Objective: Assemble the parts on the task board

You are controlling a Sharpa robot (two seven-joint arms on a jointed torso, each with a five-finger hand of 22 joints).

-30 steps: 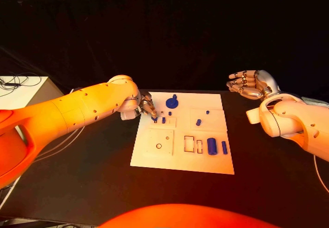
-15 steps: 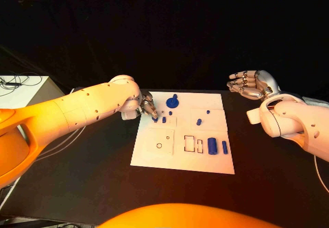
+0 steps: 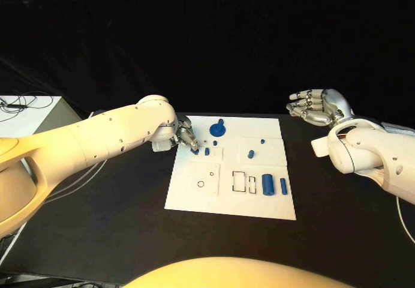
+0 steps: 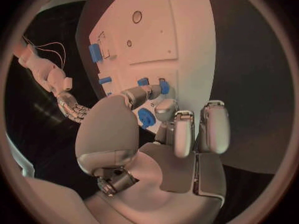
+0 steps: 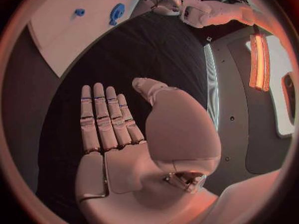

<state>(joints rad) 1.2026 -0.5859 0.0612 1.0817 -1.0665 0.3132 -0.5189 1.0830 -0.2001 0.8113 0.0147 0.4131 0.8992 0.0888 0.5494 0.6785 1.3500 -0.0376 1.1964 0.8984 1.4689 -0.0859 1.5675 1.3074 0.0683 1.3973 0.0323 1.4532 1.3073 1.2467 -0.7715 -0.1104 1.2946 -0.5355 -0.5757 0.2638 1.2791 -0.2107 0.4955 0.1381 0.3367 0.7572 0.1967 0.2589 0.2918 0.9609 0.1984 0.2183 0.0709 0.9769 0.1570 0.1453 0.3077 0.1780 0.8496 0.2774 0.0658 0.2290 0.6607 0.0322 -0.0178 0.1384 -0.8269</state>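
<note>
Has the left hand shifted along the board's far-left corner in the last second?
No. The left hand sits at the same spot by the task board corner, beside the round blue part.

A robotics lab: black table, white task board (dark backdrop).

Two white arms, smooth-shelled and rounded, thick at the upper segments and tapering toward the wrists. Left arm dotted with small dark screw holes along its casing, ending in a bulbous white wrist housing. Right arm likewise white, with a few dark holes and a squared white cuff plate at the wrist. Silver metallic left hand, with segmented fingers and pale rounded pads on the fingertips. Silver right hand, jointed, with dark seams between the segments; broad smooth palm shell and thin dark bands across the fingers in the wrist view.
</note>
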